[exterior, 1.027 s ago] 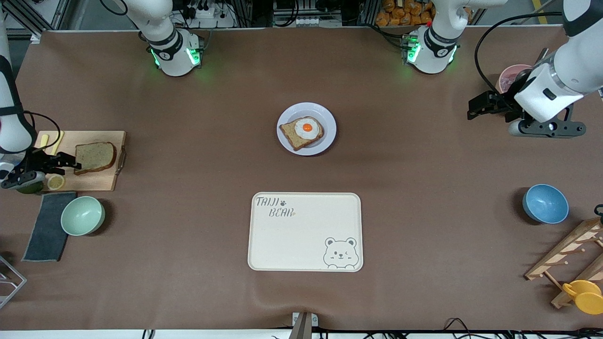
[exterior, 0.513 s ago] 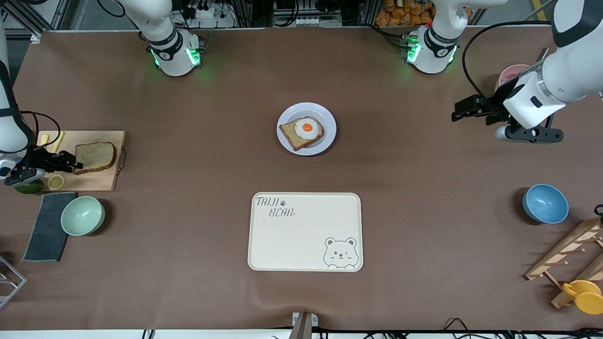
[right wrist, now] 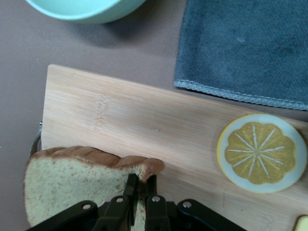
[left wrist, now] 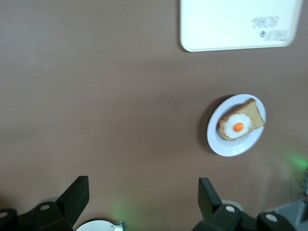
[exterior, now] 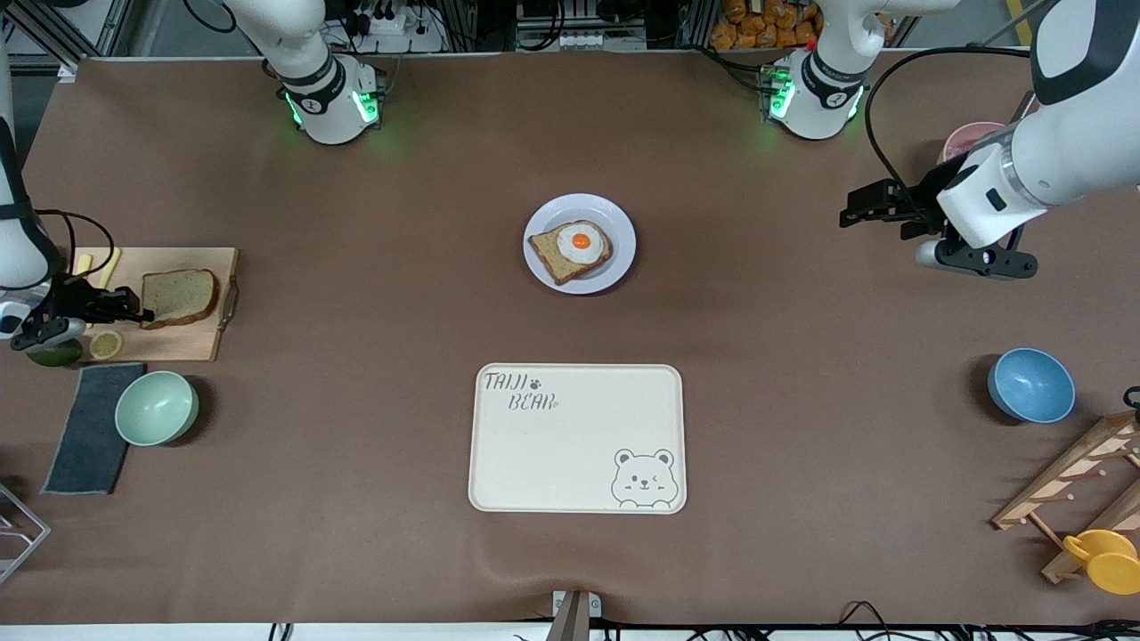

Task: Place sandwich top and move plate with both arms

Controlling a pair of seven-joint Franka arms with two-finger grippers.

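Two pincers: our right pincer (right wrist: pixel 140 192) is clamped on the brown bread slice (exterior: pixel 181 296) on the wooden board (exterior: pixel 191 343), so we should lift it slowly, while our left pincer (exterior: pixel 877 212) waits apart above the table.

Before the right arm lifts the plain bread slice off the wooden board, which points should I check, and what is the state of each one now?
1. Right gripper shut on the sandwich top: ok, the fingers pinch its crust edge.
2. Grip depth: cannot tell; only the edge near one corner appears held, so the slice may droop.
3. Slice free of neighbours: ok, the lemon slice lies apart on the cutting board.
4. Target ready: ok, the egg toast sits on the plate, nothing on top.
5. Left gripper clear of the path: ok, open, over bare table at its own end.
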